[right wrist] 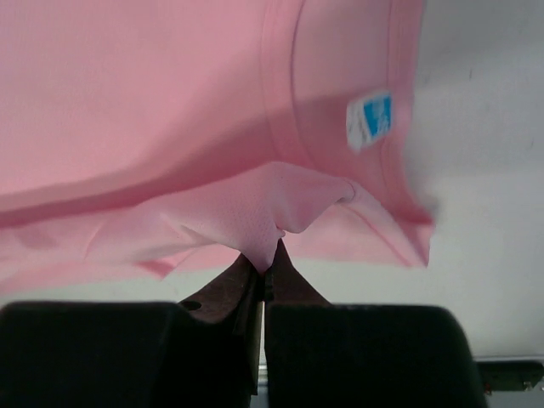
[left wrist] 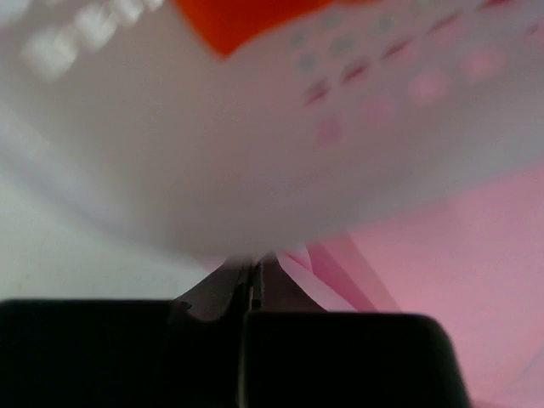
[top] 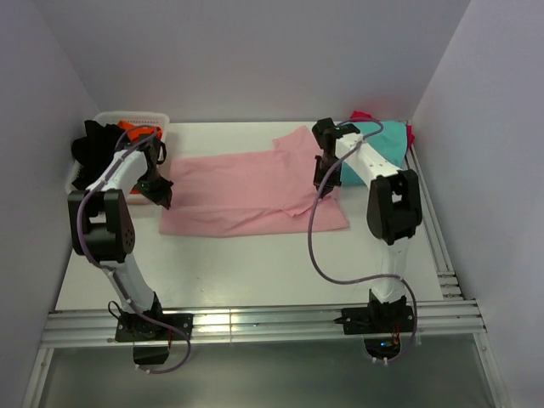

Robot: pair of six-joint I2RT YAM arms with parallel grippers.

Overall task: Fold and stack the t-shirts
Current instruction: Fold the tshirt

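Observation:
The light pink t-shirt (top: pixel 242 194) lies partly folded across the middle of the table. My left gripper (top: pixel 164 200) is at its left edge, jaws shut (left wrist: pixel 252 276), with pink folds (left wrist: pixel 340 272) running out from the tips. My right gripper (top: pixel 323 185) is shut (right wrist: pixel 270 259) on a pinch of the pink cloth (right wrist: pixel 246 221) near the collar, where a blue tag (right wrist: pixel 370 119) shows. A teal t-shirt (top: pixel 384 146) lies at the back right on a magenta one (top: pixel 361 116). Black (top: pixel 92 146) and orange (top: pixel 133 129) t-shirts sit in the basket.
The white plastic basket (top: pixel 151 117) stands at the back left, right by my left arm; its perforated wall (left wrist: pixel 399 76) fills the left wrist view, blurred. White walls enclose the table on three sides. Metal rails (top: pixel 255 323) run along the near edge.

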